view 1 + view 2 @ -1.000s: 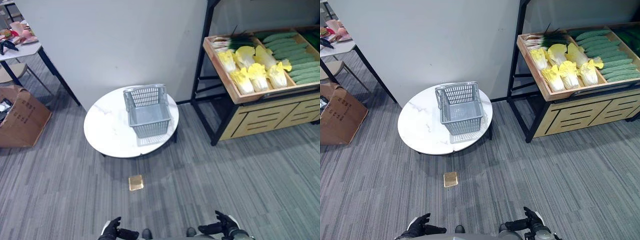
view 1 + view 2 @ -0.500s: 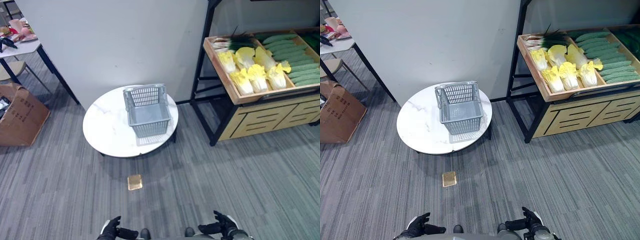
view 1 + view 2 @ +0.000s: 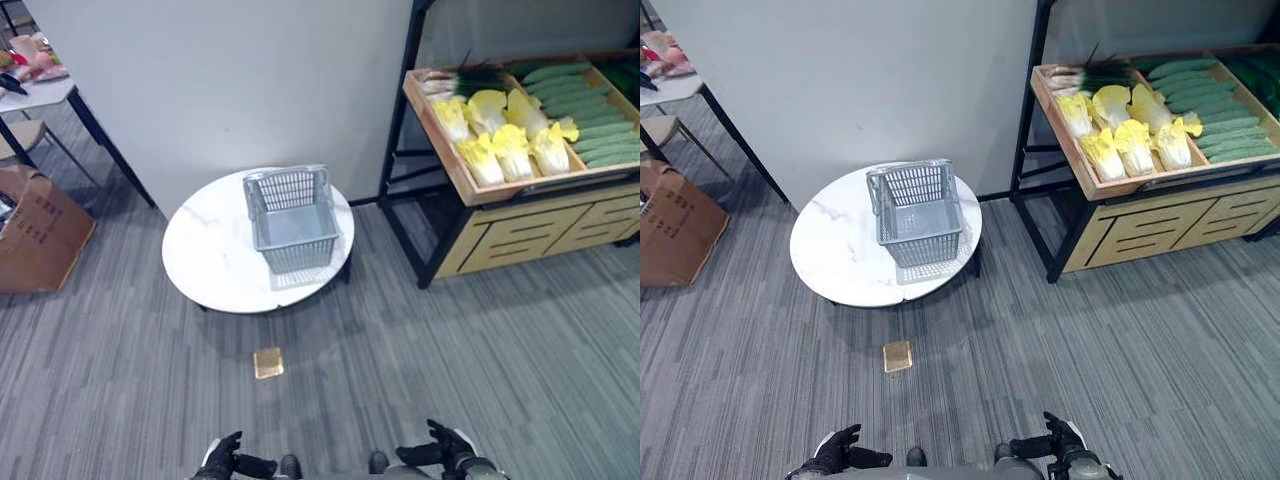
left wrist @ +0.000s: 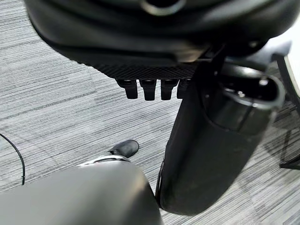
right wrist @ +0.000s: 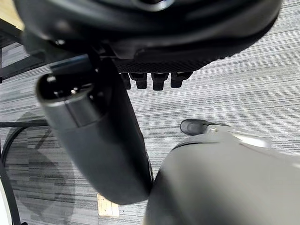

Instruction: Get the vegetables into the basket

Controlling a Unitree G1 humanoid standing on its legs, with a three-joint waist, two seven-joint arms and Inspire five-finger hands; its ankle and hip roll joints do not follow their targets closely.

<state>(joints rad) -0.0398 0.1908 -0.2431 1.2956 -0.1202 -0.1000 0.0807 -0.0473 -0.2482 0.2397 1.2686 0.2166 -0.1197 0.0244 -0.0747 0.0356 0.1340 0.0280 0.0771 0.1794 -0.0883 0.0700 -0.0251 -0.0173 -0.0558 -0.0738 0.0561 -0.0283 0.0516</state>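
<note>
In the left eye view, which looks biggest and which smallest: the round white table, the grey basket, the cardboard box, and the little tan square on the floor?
Largest to smallest, as they look:
1. round white table
2. grey basket and cardboard box: about alike, and the view's edge cuts the box off, so no ranking between them
3. tan square, clearly the smallest

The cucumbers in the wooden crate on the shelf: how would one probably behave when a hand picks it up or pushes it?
A cucumber looks long and round, so it would probably roll if pushed sideways. They lie packed in rows in the crate beside the yellow cabbages, so lifting one may disturb its neighbours. It seems stiff, likely not floppy.
</note>
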